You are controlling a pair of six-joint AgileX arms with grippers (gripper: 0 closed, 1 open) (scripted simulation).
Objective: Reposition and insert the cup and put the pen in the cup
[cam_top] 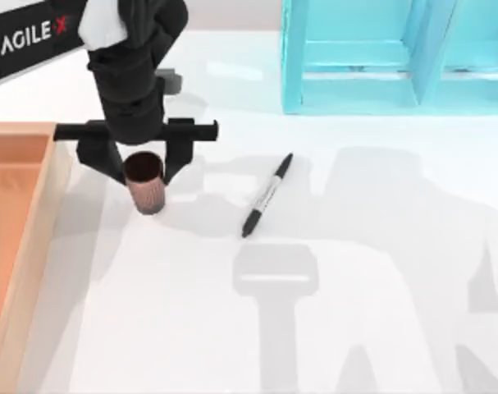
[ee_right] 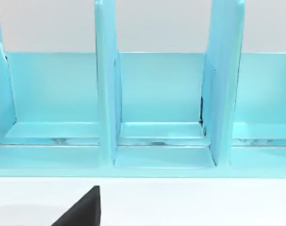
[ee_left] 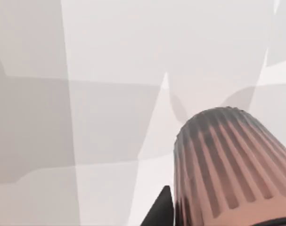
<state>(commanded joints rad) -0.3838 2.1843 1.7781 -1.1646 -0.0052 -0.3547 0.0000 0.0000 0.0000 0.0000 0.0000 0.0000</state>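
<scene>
The likeliest slip from here is the cup point(cam_top: 146, 182) tipping or sliding out of the left gripper point(cam_top: 142, 174), since it seems held near its rim only and its ribbed side offers little flat contact; a fast swing could also knock the pen point(cam_top: 267, 195) away. The cup sits upright between the two fingers point(cam_top: 98, 156), which look closed against its sides, though the arm hides the contact, so this is a judgement. It is toward the desk's left edge, just beside the wooden tray point(cam_top: 35, 213). The pen lies flat near the desk's middle, well apart from the cup. The right gripper point(ee_right: 81, 209) faces the blue rack point(ee_right: 157, 117) at the far edge; whether its fingers are apart I cannot tell.
</scene>
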